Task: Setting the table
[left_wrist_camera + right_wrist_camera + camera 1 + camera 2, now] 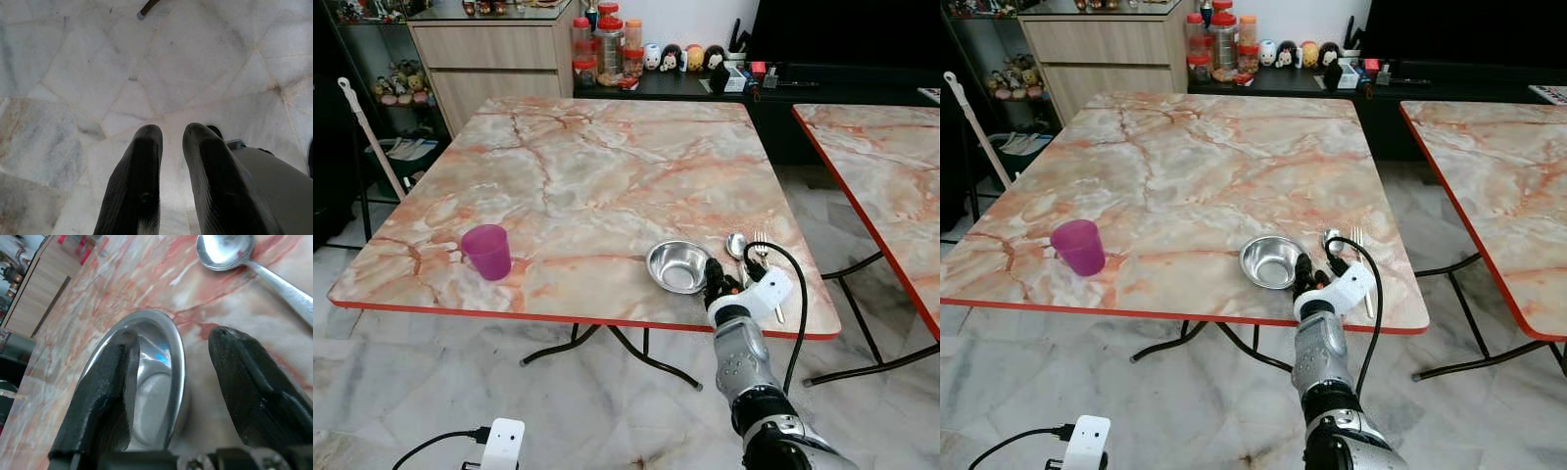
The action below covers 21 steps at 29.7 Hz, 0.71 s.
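A small steel bowl (677,265) sits near the front right of the marble table (587,186). Just right of it lie a spoon (736,245) and a fork (762,247). My right gripper (712,285) is open at the bowl's right rim; in the right wrist view one finger (105,387) is inside the bowl (146,396) and the other finger (254,382) is outside on the table, with the spoon (230,252) beyond. A purple cup (487,251) stands at the front left. My left gripper (171,161) hangs over the floor, its fingers slightly apart.
A second marble table (891,166) stands to the right with a narrow gap between. At the back are a wooden cabinet (489,59) and a dark shelf with jars (607,44). A mop handle (367,137) leans at the left. White marble floor (509,392) lies below.
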Available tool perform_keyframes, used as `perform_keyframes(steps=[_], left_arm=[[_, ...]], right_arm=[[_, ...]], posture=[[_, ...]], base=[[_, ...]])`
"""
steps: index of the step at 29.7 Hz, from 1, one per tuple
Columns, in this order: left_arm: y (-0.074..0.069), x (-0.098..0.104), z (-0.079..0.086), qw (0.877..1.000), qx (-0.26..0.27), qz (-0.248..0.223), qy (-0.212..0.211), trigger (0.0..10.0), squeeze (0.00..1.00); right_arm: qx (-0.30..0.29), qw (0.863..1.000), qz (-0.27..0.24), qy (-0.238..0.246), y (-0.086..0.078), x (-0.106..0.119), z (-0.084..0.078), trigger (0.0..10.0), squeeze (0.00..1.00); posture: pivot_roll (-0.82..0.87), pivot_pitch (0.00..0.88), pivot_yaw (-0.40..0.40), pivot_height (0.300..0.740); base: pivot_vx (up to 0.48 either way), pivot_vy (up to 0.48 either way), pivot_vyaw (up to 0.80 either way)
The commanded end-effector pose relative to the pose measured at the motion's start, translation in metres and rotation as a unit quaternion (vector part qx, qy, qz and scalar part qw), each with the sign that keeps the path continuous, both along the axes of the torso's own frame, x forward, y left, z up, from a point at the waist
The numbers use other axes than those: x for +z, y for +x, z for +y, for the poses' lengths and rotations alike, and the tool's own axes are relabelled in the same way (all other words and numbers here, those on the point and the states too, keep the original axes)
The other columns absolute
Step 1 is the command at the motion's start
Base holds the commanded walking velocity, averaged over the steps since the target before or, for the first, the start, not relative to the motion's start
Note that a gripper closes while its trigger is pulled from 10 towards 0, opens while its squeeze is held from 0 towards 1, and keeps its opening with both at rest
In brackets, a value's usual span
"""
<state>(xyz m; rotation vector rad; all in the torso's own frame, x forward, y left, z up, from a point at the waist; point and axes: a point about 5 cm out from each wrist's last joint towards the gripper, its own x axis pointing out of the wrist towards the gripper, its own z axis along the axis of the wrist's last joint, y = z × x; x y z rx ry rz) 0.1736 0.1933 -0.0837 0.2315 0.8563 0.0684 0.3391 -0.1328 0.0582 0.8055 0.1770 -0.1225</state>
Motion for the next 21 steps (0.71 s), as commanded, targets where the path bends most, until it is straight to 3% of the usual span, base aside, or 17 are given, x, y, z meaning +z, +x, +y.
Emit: perform_keyframes(steps=[1,21], left_arm=[[-0.0037,-0.0016,0.0015,1.0,0.003,0.006,0.002,10.0,0.0],[-0.0037,-0.0017,0.0012,1.0,0.002,0.007,0.002,10.0,0.0]], right_arm=[[0.006,1.0,0.0,0.003,0.0019,0.0016,0.0033,10.0,0.0],[0.014,1.0,0.013,0.008,0.0046,0.0027,0.0102,10.0,0.0]], posture=[[0.06,0.0,-0.002,0.74],[0.07,0.0,-0.001,0.74]], base=[[0.0,0.0,0.0],[0.0,0.0,0.0]])
